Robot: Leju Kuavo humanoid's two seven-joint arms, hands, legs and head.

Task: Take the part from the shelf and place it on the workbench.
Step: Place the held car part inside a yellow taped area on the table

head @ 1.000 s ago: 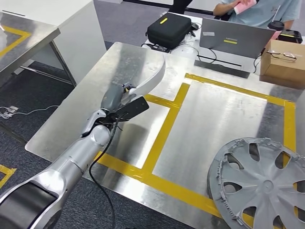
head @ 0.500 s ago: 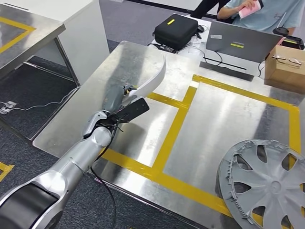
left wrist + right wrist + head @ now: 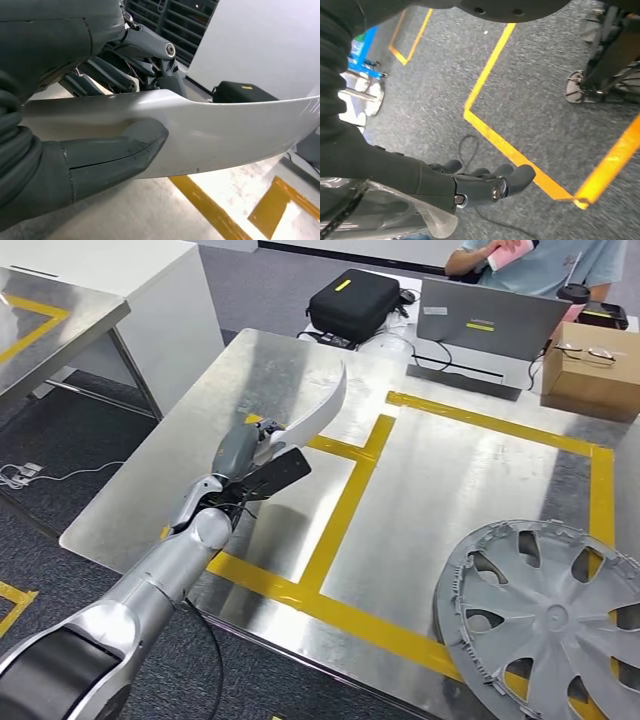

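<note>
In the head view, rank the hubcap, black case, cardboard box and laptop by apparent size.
1. Hubcap, largest, though nearest the camera and cut off by the frame.
2. Laptop.
3. Black case and cardboard box look alike; I won't rank them.

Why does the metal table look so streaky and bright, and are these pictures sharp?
Head view: the brushed steel workbench mirrors overhead light in pale streaks; all sharp. Left wrist view: the left hand and curved silver-white part are crisp, with soft sheen. Right wrist view: the grey carpet looks slightly soft.
</note>
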